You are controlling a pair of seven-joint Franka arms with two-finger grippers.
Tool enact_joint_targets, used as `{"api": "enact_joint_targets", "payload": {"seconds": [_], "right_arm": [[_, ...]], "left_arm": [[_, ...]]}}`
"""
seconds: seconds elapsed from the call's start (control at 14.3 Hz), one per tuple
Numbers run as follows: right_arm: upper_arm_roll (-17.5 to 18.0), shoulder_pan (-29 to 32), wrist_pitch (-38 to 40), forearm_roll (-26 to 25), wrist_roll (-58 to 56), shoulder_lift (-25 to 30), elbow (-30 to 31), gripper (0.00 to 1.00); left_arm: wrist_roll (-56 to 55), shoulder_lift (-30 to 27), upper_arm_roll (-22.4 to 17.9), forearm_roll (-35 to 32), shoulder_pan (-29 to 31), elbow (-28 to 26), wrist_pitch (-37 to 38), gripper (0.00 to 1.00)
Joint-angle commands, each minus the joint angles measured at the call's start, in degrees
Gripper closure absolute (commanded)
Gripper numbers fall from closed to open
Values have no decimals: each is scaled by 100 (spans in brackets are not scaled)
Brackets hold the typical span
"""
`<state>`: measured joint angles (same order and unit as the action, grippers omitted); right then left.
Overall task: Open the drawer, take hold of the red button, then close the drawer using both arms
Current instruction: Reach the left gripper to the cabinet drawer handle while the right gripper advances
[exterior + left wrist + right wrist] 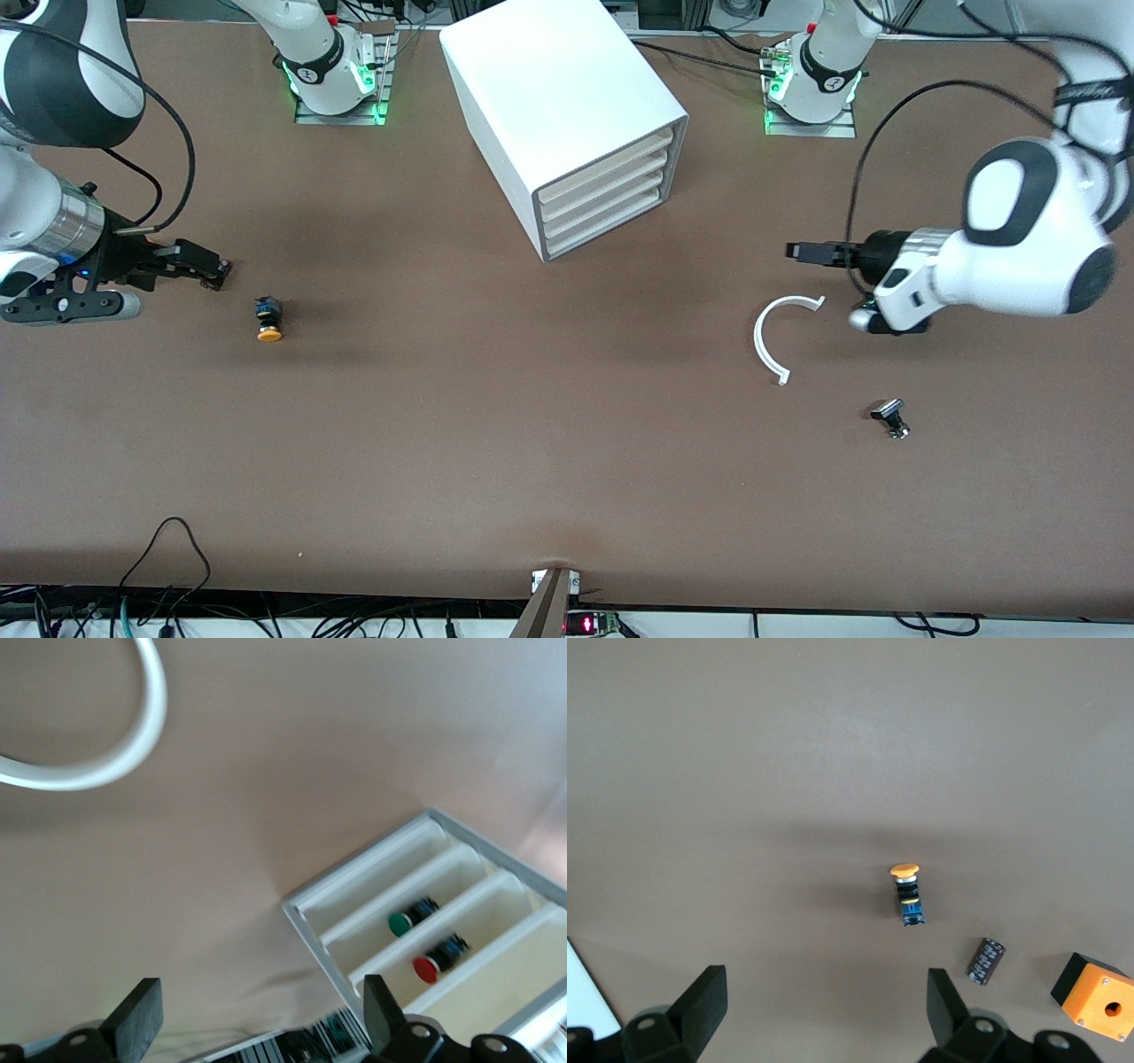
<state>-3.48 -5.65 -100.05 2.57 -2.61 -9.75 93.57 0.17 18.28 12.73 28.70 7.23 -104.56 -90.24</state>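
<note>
The white cabinet (549,89) stands at the table's edge farthest from the front camera, its four cream-fronted drawers (611,199) all pushed in. In the left wrist view the drawer fronts (461,904) show, with the red-capped button (428,968) lying in one tray and a green-capped button (403,923) in the tray beside it. My left gripper (802,252) (261,1010) is open and empty, over the table in front of the cabinet, toward the left arm's end. My right gripper (217,268) (826,1001) is open and empty near the right arm's end.
An orange-yellow capped button (268,320) (908,895) lies beside the right gripper. A white curved strip (775,332) (106,762) lies by the left gripper. A small black part (891,418) lies nearer the front camera. The right wrist view shows a black cylinder (988,958) and an orange box (1099,996).
</note>
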Motion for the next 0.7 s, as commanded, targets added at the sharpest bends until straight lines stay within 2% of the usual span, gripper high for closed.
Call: {"api": "enact_joint_targets", "payload": {"seconds": [0.0,0.14,0.28,0.42,0.63], "right_arm": [[22,-163,82,130,-82,-89,-119,0],[22,-243,39,139,-82,-159,-119,0],[31,-304,30,139,-82,-229,-119,0],[57,-427,-49,147,-82,-317,-128,0],[84,-646,-207,147,-82,-405,-128,0]], "left_arm": [[614,104,334,329,24,-634,-99,0],[1185,158,589,512,16,-1134,-422,0],[1817,201,695,1090,-2,-1635,-783,0],[2468,298,827,1478,-81,-1822,-837,0],[2682,342,977,2093,-116,-1953,-828,1]]}}
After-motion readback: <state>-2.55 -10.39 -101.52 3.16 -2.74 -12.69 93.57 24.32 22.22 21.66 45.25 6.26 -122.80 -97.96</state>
